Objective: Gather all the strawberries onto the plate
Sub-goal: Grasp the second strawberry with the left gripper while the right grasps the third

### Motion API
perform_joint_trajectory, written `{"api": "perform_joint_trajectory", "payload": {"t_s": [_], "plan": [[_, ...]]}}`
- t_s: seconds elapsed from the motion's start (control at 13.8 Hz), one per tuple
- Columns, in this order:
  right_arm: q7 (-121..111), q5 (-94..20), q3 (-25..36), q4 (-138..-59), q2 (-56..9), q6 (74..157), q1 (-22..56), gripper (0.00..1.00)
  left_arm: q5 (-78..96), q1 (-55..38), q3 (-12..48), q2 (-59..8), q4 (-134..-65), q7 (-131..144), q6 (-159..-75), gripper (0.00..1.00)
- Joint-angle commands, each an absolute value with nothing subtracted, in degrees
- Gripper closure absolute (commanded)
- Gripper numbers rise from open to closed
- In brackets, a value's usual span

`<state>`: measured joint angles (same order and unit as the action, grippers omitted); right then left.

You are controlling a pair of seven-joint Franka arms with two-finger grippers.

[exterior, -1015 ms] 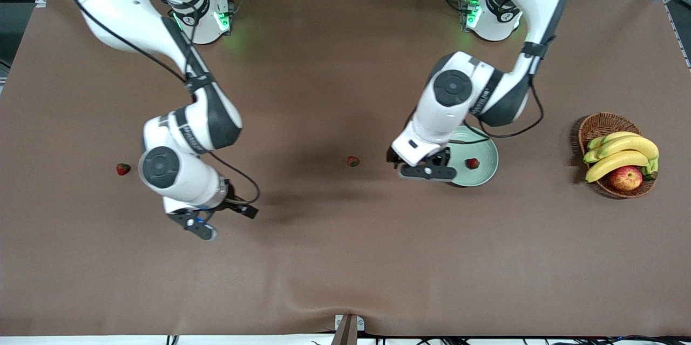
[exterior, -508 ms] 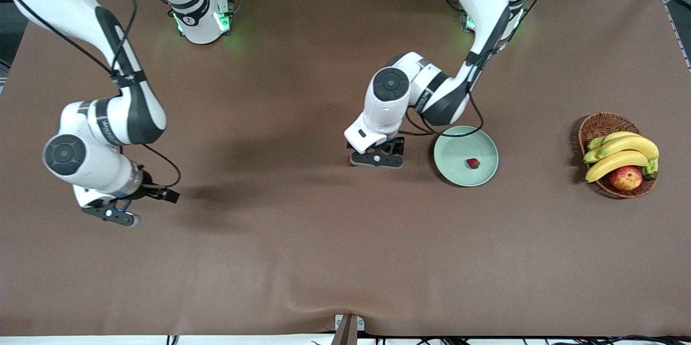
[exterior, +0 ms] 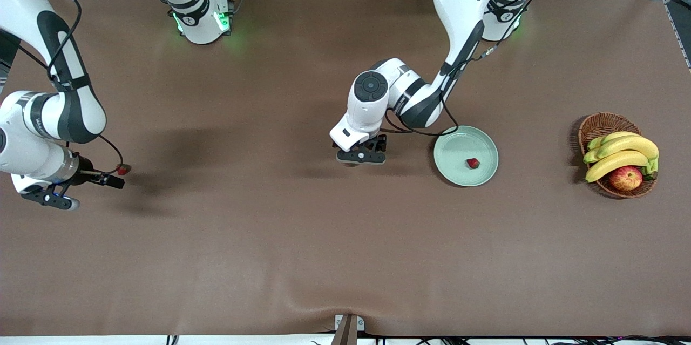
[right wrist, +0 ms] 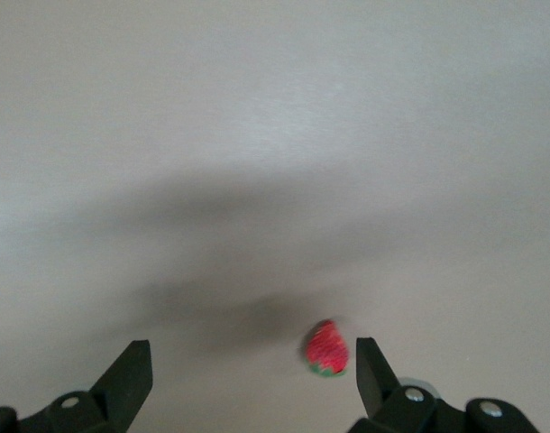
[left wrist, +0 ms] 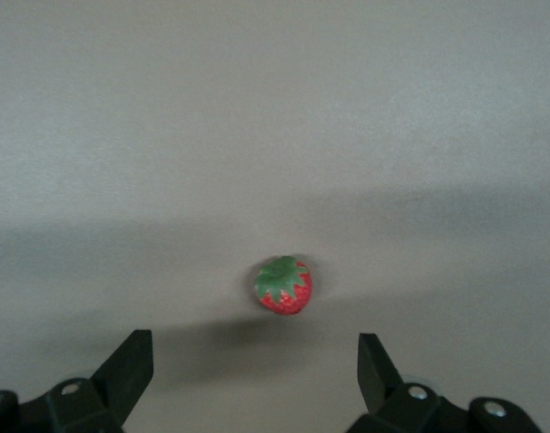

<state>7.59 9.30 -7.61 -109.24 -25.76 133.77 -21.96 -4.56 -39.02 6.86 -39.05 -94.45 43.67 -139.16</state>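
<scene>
One strawberry [exterior: 473, 163] lies in the pale green plate [exterior: 459, 145]. My left gripper [exterior: 360, 157] hovers open over the table beside the plate, toward the right arm's end. It covers the middle strawberry in the front view. The left wrist view shows that strawberry [left wrist: 282, 286] just ahead of the open left gripper [left wrist: 254, 359]. A third strawberry [exterior: 123, 169] lies near the right arm's end of the table. My right gripper [exterior: 51, 202] hangs open close by it. In the right wrist view this strawberry [right wrist: 327, 347] sits between the fingertips of the right gripper [right wrist: 252, 361], close to one finger.
A brown wicker basket [exterior: 599, 121] stands at the left arm's end of the table, holding bananas [exterior: 621, 153] and a red-yellow apple [exterior: 625, 177]. The table is covered in brown cloth.
Both arms have swung toward the right arm's end. The left gripper went from the plate's edge to over the middle strawberry. The right gripper moved up to the end strawberry.
</scene>
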Motion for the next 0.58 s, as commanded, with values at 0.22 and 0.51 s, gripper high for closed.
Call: {"api": "perform_joint_trajectory", "payload": {"t_s": [0.22,0.51], "plan": [[5.2,10.0,-9.1,-113.3,-30.1,141.2,-28.1,0.00,-5.8,-40.4,6.0,-42.2,-92.8,45.1,-142.6,0.09],[5.3,6.5,-9.1,-114.5,-31.6,141.2,-28.3,0.00,-8.7,-40.3,5.9,-43.9,-92.8,44.9,-146.2,0.25]]}}
